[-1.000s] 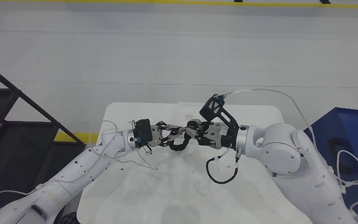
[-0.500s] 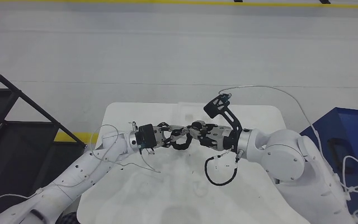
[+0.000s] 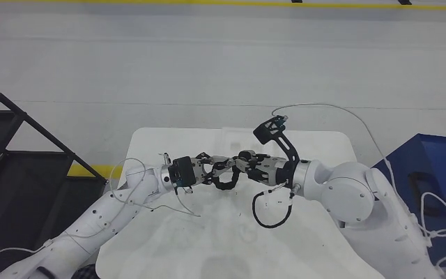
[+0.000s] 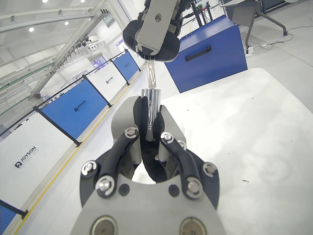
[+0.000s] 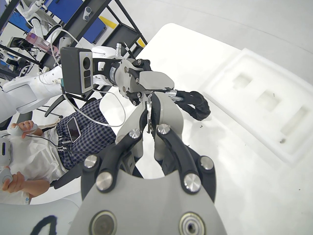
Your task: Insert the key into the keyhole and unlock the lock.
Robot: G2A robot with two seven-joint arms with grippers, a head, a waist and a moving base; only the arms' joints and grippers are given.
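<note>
Over the white tabletop (image 3: 230, 244), left gripper (image 4: 149, 106) fingers are pinching the lock (image 4: 152, 96); right gripper (image 5: 149, 101) fingers are pinching the key (image 4: 151, 74), its tip touching the lock's end.

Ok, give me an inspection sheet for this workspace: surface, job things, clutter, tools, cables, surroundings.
Surface: white table, a few dark specks.
Job's things: lock with its black loop; key, tip at the lock's end, most of the blade outside.
Clutter: white foam tray, three recesses.
Tools: left tool shut on lock; right tool shut on key, both above the table.
Cables: white cable arcs over the right arm; black cable loops below its wrist.
Surroundings: blue cabinet, black rack.
</note>
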